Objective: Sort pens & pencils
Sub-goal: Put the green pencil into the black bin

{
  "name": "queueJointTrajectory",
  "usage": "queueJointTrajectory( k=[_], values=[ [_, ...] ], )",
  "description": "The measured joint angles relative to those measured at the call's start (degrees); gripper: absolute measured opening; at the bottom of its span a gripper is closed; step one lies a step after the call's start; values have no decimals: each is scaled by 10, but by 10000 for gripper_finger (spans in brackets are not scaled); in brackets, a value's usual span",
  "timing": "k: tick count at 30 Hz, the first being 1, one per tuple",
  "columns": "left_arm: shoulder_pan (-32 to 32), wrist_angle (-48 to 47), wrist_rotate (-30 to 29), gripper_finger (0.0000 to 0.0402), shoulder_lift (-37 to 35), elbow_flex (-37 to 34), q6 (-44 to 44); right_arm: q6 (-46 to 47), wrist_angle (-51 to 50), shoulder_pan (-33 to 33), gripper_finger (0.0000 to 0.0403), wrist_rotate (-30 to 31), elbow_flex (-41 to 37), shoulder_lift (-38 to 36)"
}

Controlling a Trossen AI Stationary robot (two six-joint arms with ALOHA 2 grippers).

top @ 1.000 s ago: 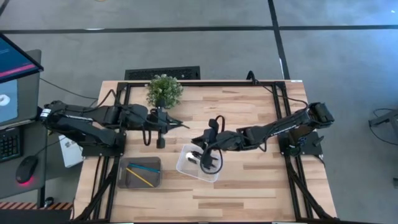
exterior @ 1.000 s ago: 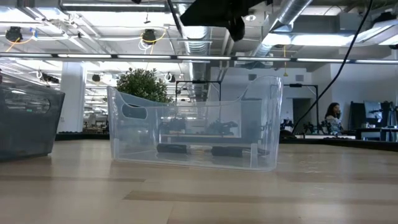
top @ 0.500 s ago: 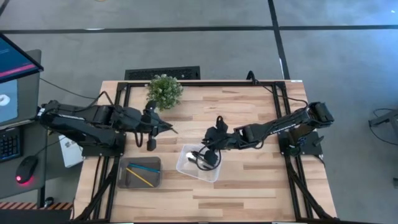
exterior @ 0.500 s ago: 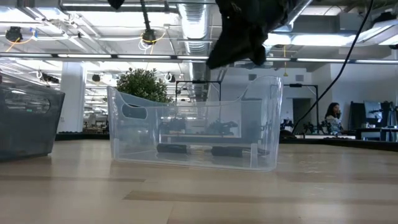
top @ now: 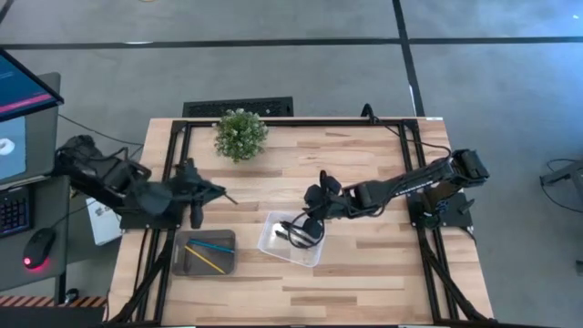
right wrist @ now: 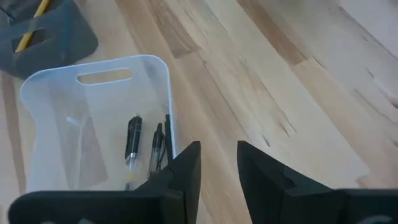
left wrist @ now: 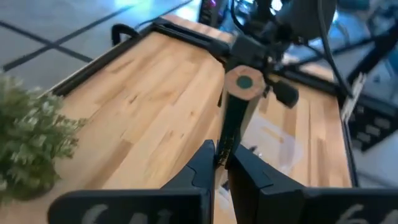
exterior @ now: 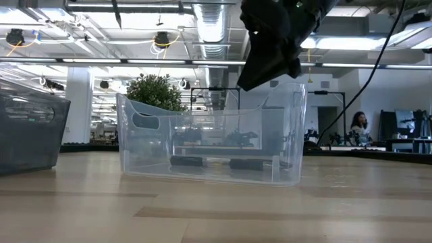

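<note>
I judge the sort nearly done: pens (right wrist: 133, 144) lie in the clear bin (top: 290, 239), the pencils (top: 209, 252) in the grey tray (top: 204, 252) to its left. My right hand (top: 307, 228) hovers over the bin, fingers parted and empty. My left hand (left wrist: 221, 160) is clamped on one last pencil (left wrist: 234, 118), near the desk's (top: 364, 264) left edge beyond the tray. The desk beside both containers looks open.
</note>
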Motion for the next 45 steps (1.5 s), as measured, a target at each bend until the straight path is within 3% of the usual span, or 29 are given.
queueJointTrajectory(
  k=[4,12,19,24,30,34,45],
  values=[
    [-75,-73,-80,12,1,0,-145,-22,-1,-8,130,1,0,0],
    [-198,-169,-161,12,32,-1,-433,-77,-2,-29,135,1,0,0],
    [-268,-246,-179,13,73,-51,-730,-107,-22,-34,135,0,0,0],
    [-294,-243,-161,13,103,-84,-876,-122,-32,-32,135,-2,0,0],
    [-313,-224,-54,13,146,-90,-953,-124,-48,-25,137,-3,0,0],
    [-314,-171,-73,13,174,-90,-953,-137,-51,-23,136,-3,0,0],
    [-305,-135,-48,13,261,-89,-957,-139,-51,-21,137,-3,0,0]
  ],
)
